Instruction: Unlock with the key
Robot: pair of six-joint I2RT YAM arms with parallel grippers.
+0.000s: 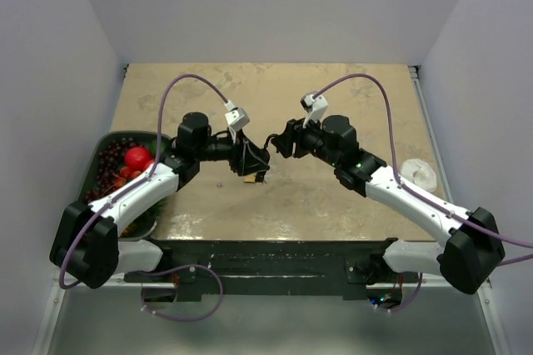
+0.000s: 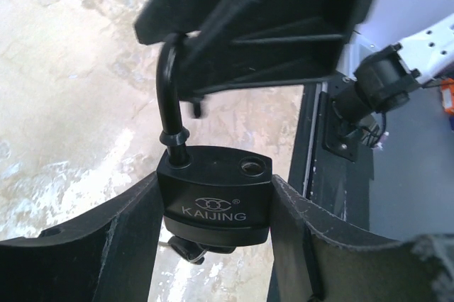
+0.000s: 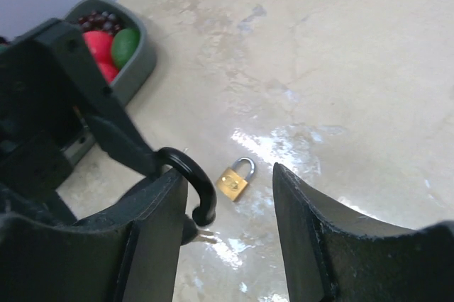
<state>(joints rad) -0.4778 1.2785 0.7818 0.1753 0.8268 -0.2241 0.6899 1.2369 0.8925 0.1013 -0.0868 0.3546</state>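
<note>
Above the middle of the table (image 1: 333, 205), the left gripper (image 2: 216, 227) clamps the black padlock (image 2: 213, 188), key (image 2: 190, 249) beneath it, so the right gripper (image 3: 225, 196), jaws apart beside the raised shackle (image 3: 200, 190), should back away.

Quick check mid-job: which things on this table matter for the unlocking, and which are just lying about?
For the job:
- black padlock, clamped in the left gripper
- its shackle
- key under its body

Lying about:
- small brass padlock on the table
- tray of fruit
- white round object near the table's right edge
</note>
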